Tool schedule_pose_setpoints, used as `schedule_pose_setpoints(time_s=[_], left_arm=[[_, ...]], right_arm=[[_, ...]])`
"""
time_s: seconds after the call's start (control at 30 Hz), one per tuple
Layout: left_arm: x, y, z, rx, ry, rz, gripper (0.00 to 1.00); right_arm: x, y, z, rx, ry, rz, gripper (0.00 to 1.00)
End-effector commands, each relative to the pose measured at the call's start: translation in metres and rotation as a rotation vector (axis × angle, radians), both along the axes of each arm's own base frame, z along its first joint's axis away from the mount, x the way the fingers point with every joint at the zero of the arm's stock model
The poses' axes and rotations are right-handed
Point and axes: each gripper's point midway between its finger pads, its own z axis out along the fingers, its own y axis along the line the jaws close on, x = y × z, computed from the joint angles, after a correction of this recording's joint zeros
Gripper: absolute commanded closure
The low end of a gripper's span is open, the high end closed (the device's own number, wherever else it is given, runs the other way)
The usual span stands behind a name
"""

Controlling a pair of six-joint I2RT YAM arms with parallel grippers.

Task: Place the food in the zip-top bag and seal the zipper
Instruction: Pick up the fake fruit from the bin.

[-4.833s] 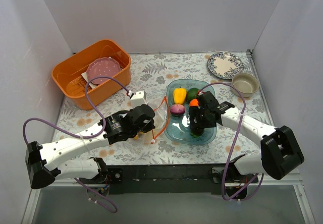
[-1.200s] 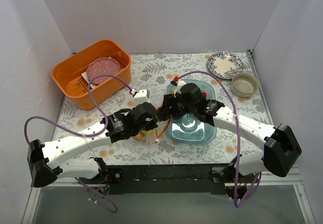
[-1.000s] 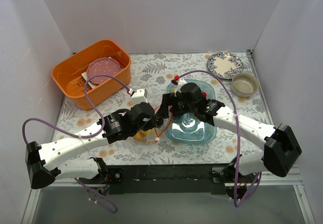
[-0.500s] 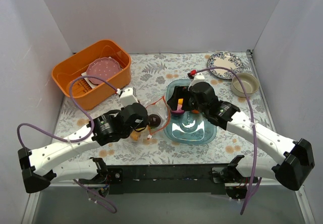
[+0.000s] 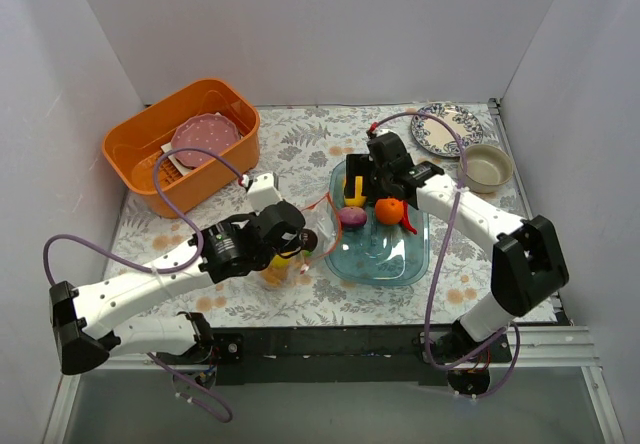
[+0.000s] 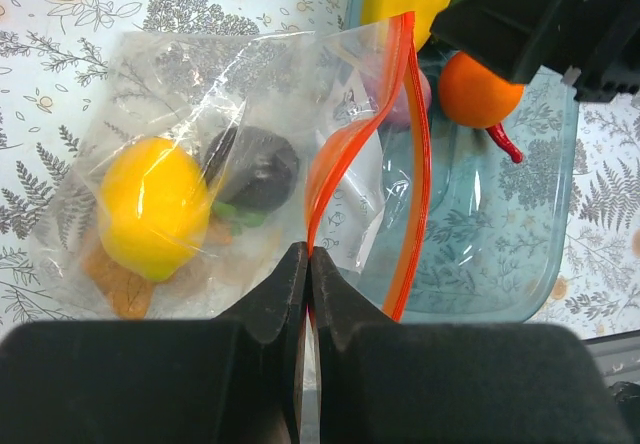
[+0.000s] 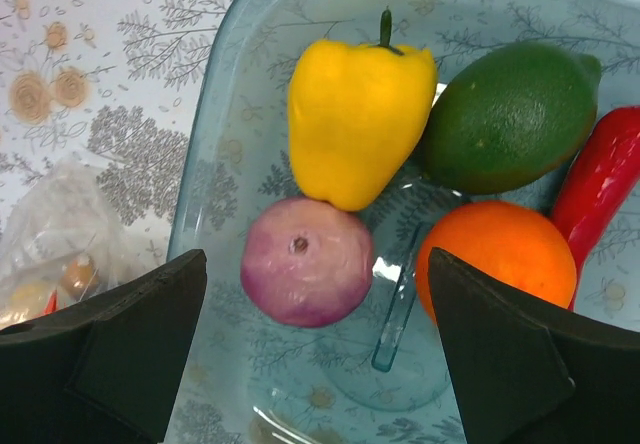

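The zip-top bag (image 6: 170, 84), lying at nine o'clock of the tray (image 5: 385, 262), had its zipper (image 6: 418, 144) pinched in the clenched left gripper (image 6: 308, 264), and a slip there could collapse the mouth before the wide-open right gripper (image 7: 315, 262), poised over the purple onion (image 7: 305, 264), delivered anything.

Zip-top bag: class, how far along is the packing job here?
Done: a lemon and a dark round fruit lie inside the zip-top bag. In hand: the left gripper pinches the zipper strip, mouth open; the right gripper hangs open and empty above the blue tray. Left: yellow pepper, purple onion, orange, green lime and red chili to move, then sealing.
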Motion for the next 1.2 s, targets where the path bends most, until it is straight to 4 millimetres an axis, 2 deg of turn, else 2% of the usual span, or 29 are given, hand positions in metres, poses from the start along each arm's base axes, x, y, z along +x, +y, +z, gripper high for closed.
schedule_pose_setpoints(time_s=[0.0,0.03,0.2,0.37,0.53,0.77,1.03,1.17], left_arm=[[0.005,0.003,0.023,-0.043,-0.055,0.016,0.98],[0.005,0.006,0.025,-0.036,-0.069,0.017,0.97],[0.002,0.013,0.025,-0.049,-0.085,0.010,0.96],[0.000,0.006,0.015,-0.069,-0.061,-0.005,0.95],[-0.001,0.007,0.016,-0.073,-0.063,-0.007,0.96],[-0.001,0.009,0.022,-0.042,-0.078,-0.034,0.94],[-0.002,0.005,0.021,-0.048,-0.063,-0.037,0.95],[-0.005,0.003,0.019,-0.069,-0.052,-0.046,0.95]], right_arm=[[0.024,0.005,0.012,-0.014,-0.019,0.033,0.02],[0.028,0.005,0.005,-0.031,-0.008,0.039,0.02],[0.037,0.014,-0.003,-0.038,0.014,0.082,0.02],[0.040,0.014,-0.020,-0.070,0.038,0.100,0.02],[0.046,0.013,-0.038,-0.100,0.058,0.093,0.02],[0.062,0.023,-0.042,-0.092,0.040,0.092,0.02],[0.064,0.016,-0.064,-0.146,0.063,0.075,0.02],[0.063,0.014,-0.072,-0.159,0.075,0.078,0.05]])
